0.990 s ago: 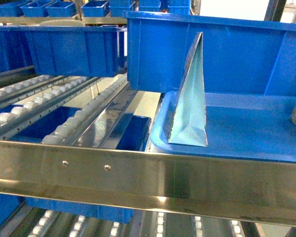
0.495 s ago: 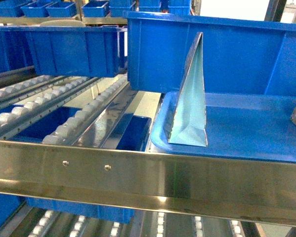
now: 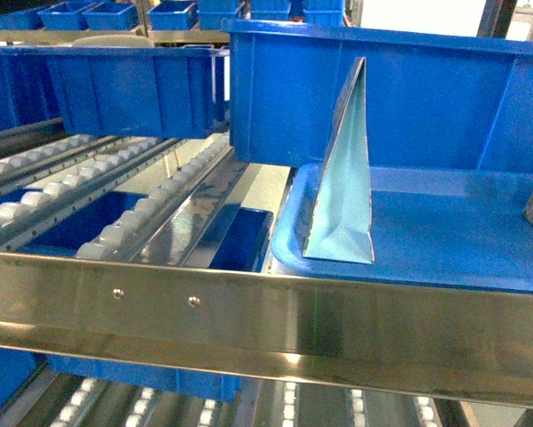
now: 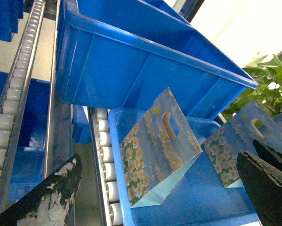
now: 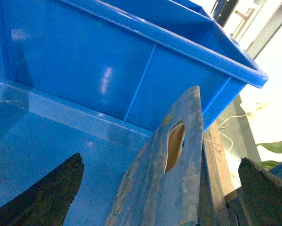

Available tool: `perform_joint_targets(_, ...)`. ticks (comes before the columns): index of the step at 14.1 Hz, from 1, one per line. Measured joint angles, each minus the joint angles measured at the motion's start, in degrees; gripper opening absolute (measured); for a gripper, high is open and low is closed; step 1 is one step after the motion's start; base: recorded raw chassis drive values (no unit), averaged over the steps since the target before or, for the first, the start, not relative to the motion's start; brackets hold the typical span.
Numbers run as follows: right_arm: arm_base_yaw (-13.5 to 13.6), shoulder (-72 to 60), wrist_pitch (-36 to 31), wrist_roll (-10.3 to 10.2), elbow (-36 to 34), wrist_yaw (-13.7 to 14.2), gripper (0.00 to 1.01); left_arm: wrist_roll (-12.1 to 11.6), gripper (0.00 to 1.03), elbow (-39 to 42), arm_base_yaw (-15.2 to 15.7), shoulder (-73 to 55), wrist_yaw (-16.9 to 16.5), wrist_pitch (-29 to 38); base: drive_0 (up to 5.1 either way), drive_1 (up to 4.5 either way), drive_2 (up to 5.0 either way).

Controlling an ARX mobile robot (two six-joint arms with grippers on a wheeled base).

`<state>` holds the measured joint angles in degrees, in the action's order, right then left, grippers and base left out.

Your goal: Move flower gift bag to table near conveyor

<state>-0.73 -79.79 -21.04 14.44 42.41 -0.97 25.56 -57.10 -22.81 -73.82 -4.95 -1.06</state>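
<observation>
- Pale blue paper, the small wedge-shaped flower gift bag (image 4: pixel 160 151) stands upright in a shallow blue plastic tray (image 3: pixel 444 233) on the steel-framed roller conveyor (image 3: pixel 133 213), handle cut-out uppermost, so it can be taken from above
- Beside that bag, a similar flowered bag (image 4: pixel 238 143) shares the tray
- Left gripper (image 4: pixel 155 197) fingers spread apart, facing the bag's printed face
- Right gripper (image 5: pixel 162 188) fingers apart, straddling a bag's top edge, not clamped
- No bench in view
</observation>
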Motion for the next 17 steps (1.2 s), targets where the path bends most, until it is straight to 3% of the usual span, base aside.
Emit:
perform_joint_targets(4, -0.1, -0.2, 0.0, 0.1, 0.1, 0.1, 0.98, 0.0, 0.98, 0.0, 0.0, 0.0, 0.0, 0.0, 0.0, 0.0, 0.0)
perform_joint_targets(12, -3.3, -7.1, -2.7, -1.2, 4.7, -2.6, 0.98, 0.0, 0.98, 0.0, 0.0, 0.0, 0.0, 0.0, 0.0, 0.0, 0.0)
perform_joint_targets(17, -4.2, -7.5, -4.5, -1.4, 4.0, -2.9, 0.98, 0.0, 0.98, 0.0, 0.0, 0.0, 0.0, 0.0, 0.0, 0.0, 0.0)
